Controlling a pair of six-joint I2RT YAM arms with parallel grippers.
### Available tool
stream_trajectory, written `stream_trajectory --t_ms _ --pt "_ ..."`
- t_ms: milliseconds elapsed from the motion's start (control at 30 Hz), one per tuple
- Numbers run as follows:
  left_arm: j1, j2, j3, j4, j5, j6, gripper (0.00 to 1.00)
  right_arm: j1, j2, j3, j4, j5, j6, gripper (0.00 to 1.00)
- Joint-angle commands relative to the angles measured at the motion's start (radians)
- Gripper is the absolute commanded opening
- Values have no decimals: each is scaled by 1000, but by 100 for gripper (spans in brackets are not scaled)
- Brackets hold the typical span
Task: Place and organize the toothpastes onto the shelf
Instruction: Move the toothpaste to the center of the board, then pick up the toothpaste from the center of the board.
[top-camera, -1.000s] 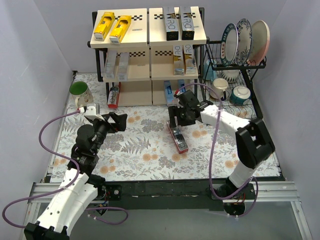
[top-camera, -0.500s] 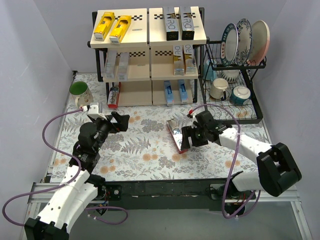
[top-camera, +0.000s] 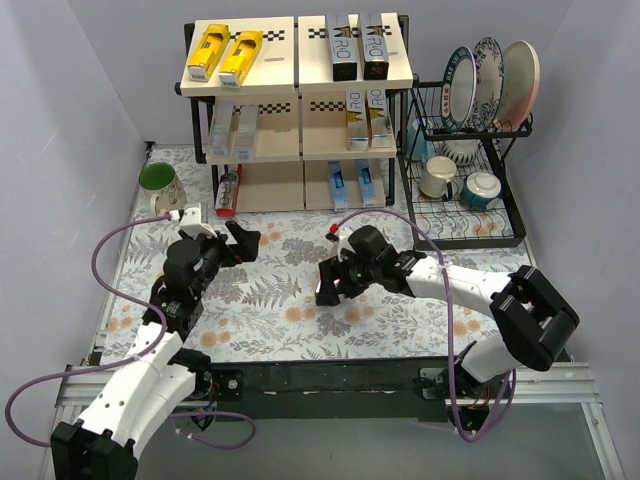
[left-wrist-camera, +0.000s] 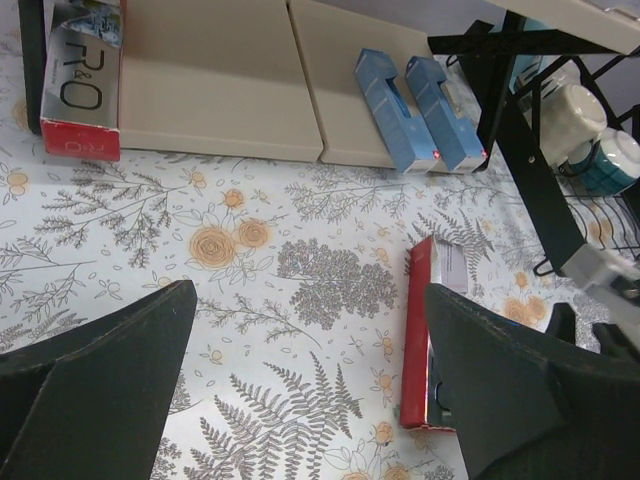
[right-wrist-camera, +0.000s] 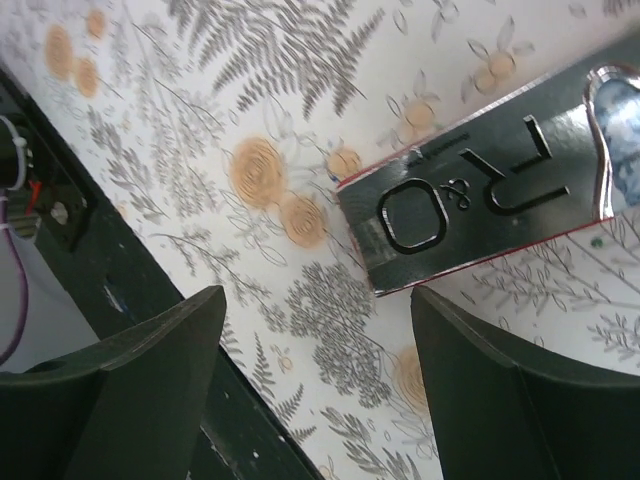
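Most toothpastes (top-camera: 232, 57) sit on the shelf (top-camera: 275, 140), and I have one red carton (right-wrist-camera: 480, 210) left flat on the table (top-camera: 270, 300), right jaws open over its end, left jaws open and empty.

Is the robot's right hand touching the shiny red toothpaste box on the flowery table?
Touching. In the right wrist view the flowery cloth shows between the red toothpaste box and only the left finger of the right gripper; the right finger meets the box's edge.
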Motion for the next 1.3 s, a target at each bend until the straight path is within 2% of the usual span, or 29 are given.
stream_trajectory --t_ms 0,133,200,333,400,600,667,867,1267 --pt "-3 52 31 -15 50 -12 98 15 -46 54 70 46 -18 83" --pt "-3 116 50 -23 133 -45 98 15 -152 29 -9 219 -57 83" --pt "-7 146 57 -17 184 -71 98 15 -224 16 -22 355 -64 84" --pt "-47 262 86 -9 223 -137 98 16 -334 -61 -14 534 -88 84" --pt "-103 316 111 -10 201 -159 98 15 -396 -98 12 623 -88 84" --pt "-309 388 135 3 -46 -216 98 15 -572 -222 60 813 -90 87" --pt "-375 414 143 7 -127 -219 98 15 -640 -265 87 855 -94 89" --pt "-486 492 183 10 -245 -249 98 15 -761 -328 139 930 -113 93" --pt "-585 609 226 17 -362 -237 98 15 -845 -371 107 953 -134 97"
